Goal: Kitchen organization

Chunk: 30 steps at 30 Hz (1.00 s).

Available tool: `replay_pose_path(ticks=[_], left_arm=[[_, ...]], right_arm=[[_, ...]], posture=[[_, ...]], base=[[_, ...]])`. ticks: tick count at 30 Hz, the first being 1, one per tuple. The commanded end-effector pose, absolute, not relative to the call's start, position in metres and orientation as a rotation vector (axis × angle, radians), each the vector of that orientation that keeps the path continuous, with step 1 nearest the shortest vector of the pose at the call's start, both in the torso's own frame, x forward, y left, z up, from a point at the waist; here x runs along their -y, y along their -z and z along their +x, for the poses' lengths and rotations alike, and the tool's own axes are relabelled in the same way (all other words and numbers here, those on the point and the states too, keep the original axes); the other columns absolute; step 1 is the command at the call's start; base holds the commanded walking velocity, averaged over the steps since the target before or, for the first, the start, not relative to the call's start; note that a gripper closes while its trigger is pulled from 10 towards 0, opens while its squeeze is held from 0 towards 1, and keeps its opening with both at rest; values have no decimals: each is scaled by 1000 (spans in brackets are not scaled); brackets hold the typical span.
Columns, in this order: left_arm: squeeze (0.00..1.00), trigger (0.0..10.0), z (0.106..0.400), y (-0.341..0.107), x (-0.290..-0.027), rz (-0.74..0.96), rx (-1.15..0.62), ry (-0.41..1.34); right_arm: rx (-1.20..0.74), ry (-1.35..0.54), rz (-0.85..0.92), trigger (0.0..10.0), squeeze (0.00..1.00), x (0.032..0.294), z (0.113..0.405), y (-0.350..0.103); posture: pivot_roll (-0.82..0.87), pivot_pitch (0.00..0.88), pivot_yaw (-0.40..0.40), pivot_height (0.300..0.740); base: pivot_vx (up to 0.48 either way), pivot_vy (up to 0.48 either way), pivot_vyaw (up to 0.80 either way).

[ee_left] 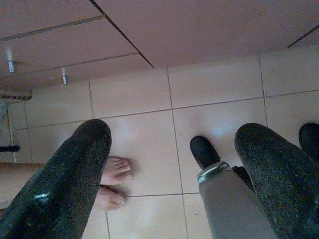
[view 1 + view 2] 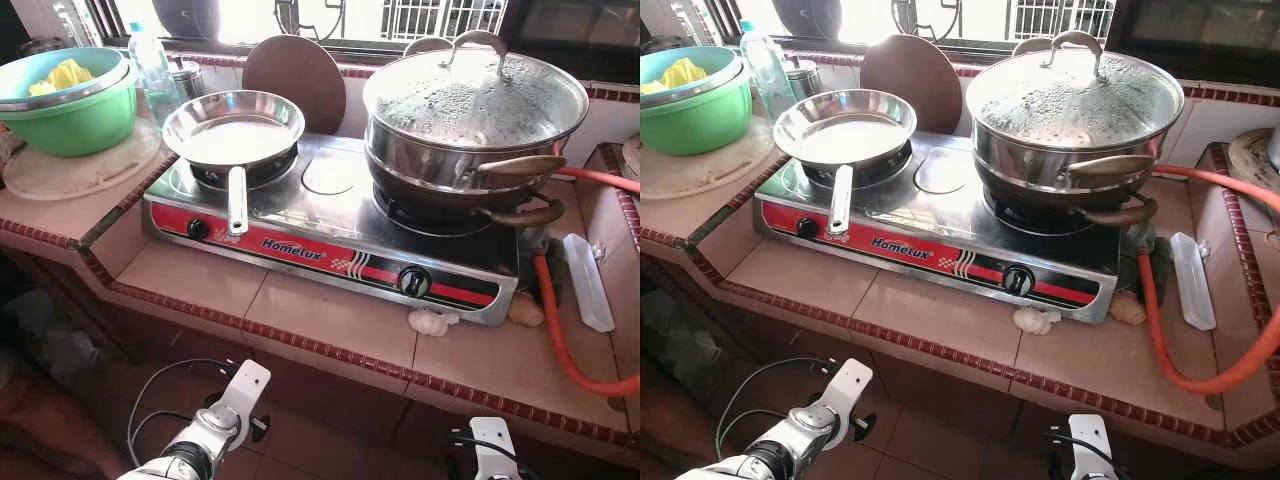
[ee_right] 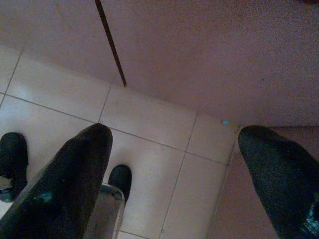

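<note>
Standing at tiled surface (image 2: pixel 330 320), looking down at stove (image 2: pixel 330 235). Frying pan (image 2: pixel 233 128) sitting on left burner, handle poking toward me, easy to grab. Big lidded pot (image 2: pixel 470 110) sitting on right burner. Green bowl (image 2: pixel 70 100) resting on round board at far left, away from fire. Orange hose (image 2: pixel 570 340) running along surface to feed stove. Both my arms hanging in front of counter, well above floor. Left pincer (image 1: pixel 172 164) spread wide, holding nothing. Right pincer (image 3: pixel 174 169) spread wide too, holding nothing. Person's bare feet (image 1: pixel 114 181) standing on floor tiles near me.
</note>
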State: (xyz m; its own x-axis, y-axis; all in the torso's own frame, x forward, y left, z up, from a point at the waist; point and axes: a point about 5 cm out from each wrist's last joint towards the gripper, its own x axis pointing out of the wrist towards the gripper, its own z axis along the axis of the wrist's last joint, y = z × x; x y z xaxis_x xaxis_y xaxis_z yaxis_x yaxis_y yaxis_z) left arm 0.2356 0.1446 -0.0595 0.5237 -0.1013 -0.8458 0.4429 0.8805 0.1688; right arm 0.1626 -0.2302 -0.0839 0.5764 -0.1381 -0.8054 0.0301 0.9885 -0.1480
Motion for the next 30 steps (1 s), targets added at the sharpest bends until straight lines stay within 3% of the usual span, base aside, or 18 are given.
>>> replay_pose_path(ticks=[1, 17, 30], left_arm=[[0, 10000, 234, 60, -150, 386, -975, 315], [0, 10000, 235, 60, -149, 366, -971, 302], [0, 10000, 198, 79, -180, 273, -1112, 137]], right_arm=[[-961, 101, -125, 10000, 0, 230, 161, 85], [-958, 107, -111, 10000, 0, 229, 164, 84], [-1045, 234, -20, 10000, 0, 240, 126, 96]], posture=[[-19, 0, 35, 740], [-20, 0, 34, 740], [-33, 0, 26, 740]], base=[[0, 0, 0], [0, 0, 0], [0, 0, 0]])
